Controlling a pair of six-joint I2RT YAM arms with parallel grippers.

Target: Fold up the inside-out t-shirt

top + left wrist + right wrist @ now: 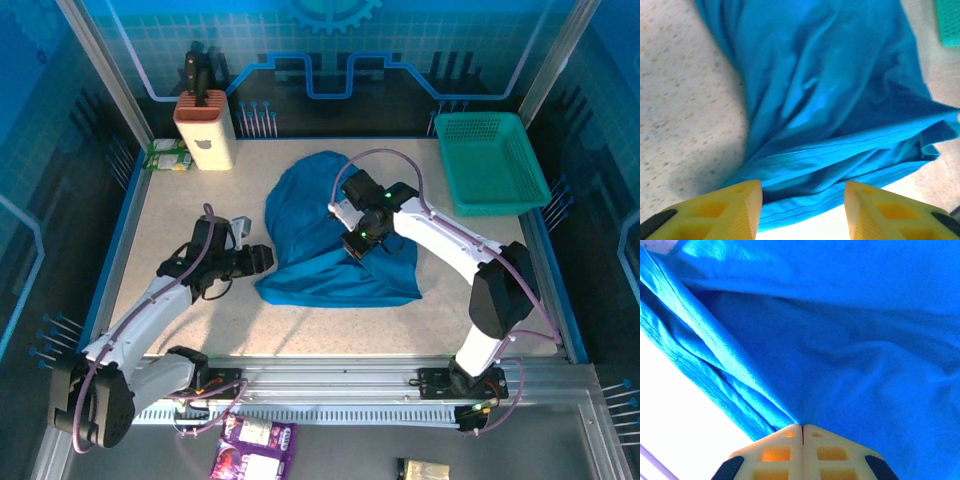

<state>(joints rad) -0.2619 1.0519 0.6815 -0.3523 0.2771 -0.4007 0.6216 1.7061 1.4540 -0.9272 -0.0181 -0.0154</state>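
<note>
The inside-out t-shirt (pixel 310 215) lies bunched in the middle of the table (pixel 200 330), a little nearer to the right edge, with its wider hem side turned toward the near edge. The right gripper (pixel 356 243) is on top of the cloth, near the middle of it. In the right wrist view its jaws are together at the tips (pixel 802 426), and the folds of the hem run into them, so they are clamped on a thin pinch of the t-shirt (pixel 865 365). The left gripper (pixel 262 260) is well above the table, just beside the near left corner of the shirt. Its yellow fingers (pixel 740 210) stand apart and hold nothing; the stitched hem (pixel 830 150) lies just in front of them. A teal mesh basket (pixel 492 165) stands at the far right corner of the table.
</note>
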